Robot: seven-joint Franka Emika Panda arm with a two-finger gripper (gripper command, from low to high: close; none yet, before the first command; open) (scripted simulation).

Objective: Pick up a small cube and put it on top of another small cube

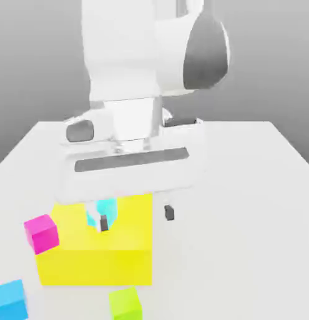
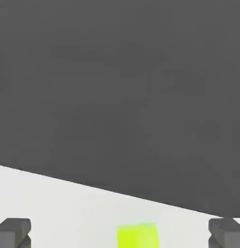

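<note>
**Desk:** What does the exterior view give us?

**Photographer:** A white Panda arm hangs over a white tabletop, its gripper pointing down with the jaws spread wide and nothing between them. One dark fingertip sits over the big yellow block; the other hangs past the block's edge on the exterior view's right, above bare tabletop.

**Desk:** And the small lime-green cube?

**Photographer:** The small lime-green cube rests on the tabletop just in front of the yellow block, near the lower edge of the exterior view and well apart from the jaws. In the hand view it shows between the two grey fingertips, on white surface, with no contact on either side.

**Desk:** Other pieces in shot?

**Photographer:** A magenta cube sits on top of the yellow block, at its edge on the exterior view's left. A cyan cube lies at the lower corner on the exterior view's left. A second cyan shape shows on top of the yellow block, partly behind a fingertip. Grey backdrop behind it all.
</note>
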